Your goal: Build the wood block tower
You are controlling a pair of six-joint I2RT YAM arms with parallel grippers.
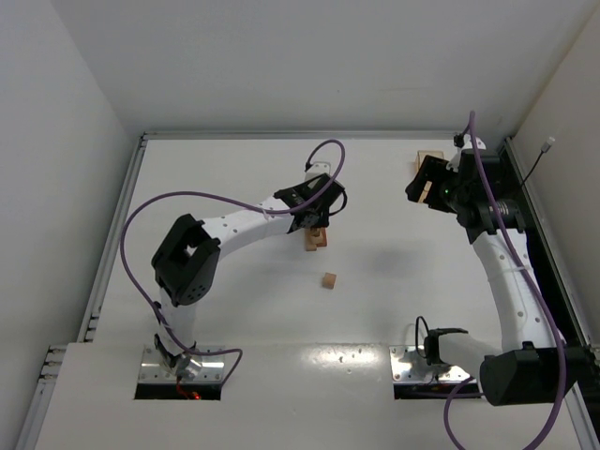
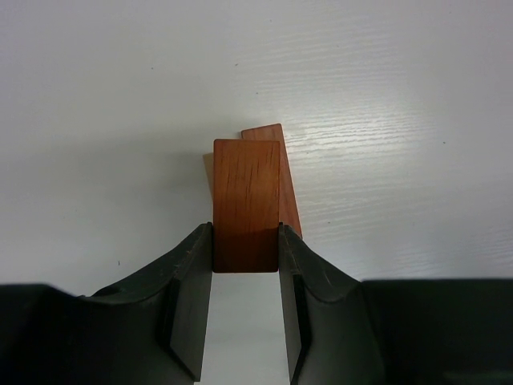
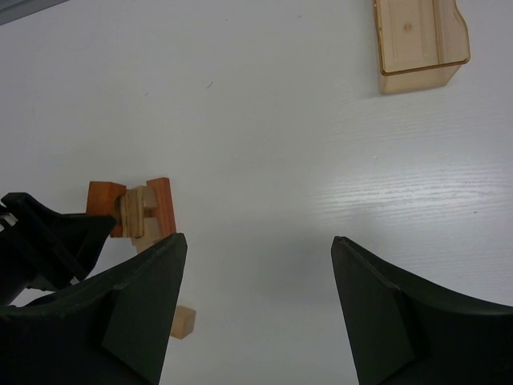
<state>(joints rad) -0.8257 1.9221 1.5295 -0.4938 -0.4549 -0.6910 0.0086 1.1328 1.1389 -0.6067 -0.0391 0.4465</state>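
We are looking at the left fingers [image 2: 188, 273] pressing from both sides on a reddish-brown block [image 2: 246, 204], which is standing upright between them. The fingers are standing only narrowly apart and are gripping it firmly. In the left wrist view a second reddish-brown block [image 2: 282, 172] is showing just behind the held one, tilting slightly to the right. A thin light tan edge is peeking out on the left. We cannot tell whether the held block is touching either of them.

From above, the left arm [image 1: 244, 223] is reaching out to the middle of the tabletop [image 1: 216, 169], and the small cluster of wood blocks [image 1: 317, 240] is sitting right under its fingers. The right wrist view is giving us the cluster from another side. There a light tan piece [image 3: 135, 212] is sitting between two reddish-brown pieces, and the dark left fingers are meeting the cluster from the left. It is a stacked pile, not a low group.

A single small cube [image 1: 328, 280] is lying alone on the tabletop, near the cluster on the side toward the arm bases but apart from it.

The right fingers [image 3: 144, 305] are standing wide apart and are holding nothing. The right arm [image 1: 506, 272] is hovering over the far right of the tabletop, well apart from the blocks. A translucent tan tray [image 3: 421, 40] is lying near the far right corner, just beyond those fingers.
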